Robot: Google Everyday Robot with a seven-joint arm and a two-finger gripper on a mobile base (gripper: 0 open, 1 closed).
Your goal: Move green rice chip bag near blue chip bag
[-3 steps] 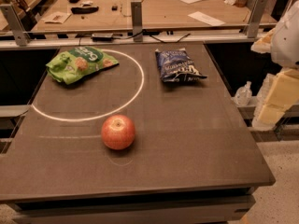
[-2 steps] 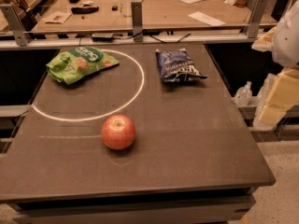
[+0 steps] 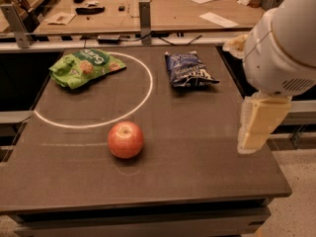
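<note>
Green rice chip bag point(image 3: 86, 67) lies flat at upper left on dark table point(image 3: 197, 177), across the white circle point(image 3: 148, 90), well apart from blue chip bag point(image 3: 189, 69) at upper centre, w/ red apple point(image 3: 126, 139) below, & gripper point(image 3: 257, 126) hangs at right edge, state I cannot tell.

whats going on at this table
Nothing is being handled yet. The robot's gripper hangs at the right edge of the table, touching none of the things. The green rice chip bag lies back left across the white ring, well apart from the blue chip bag at back right. A red apple sits nearer the front.
</note>
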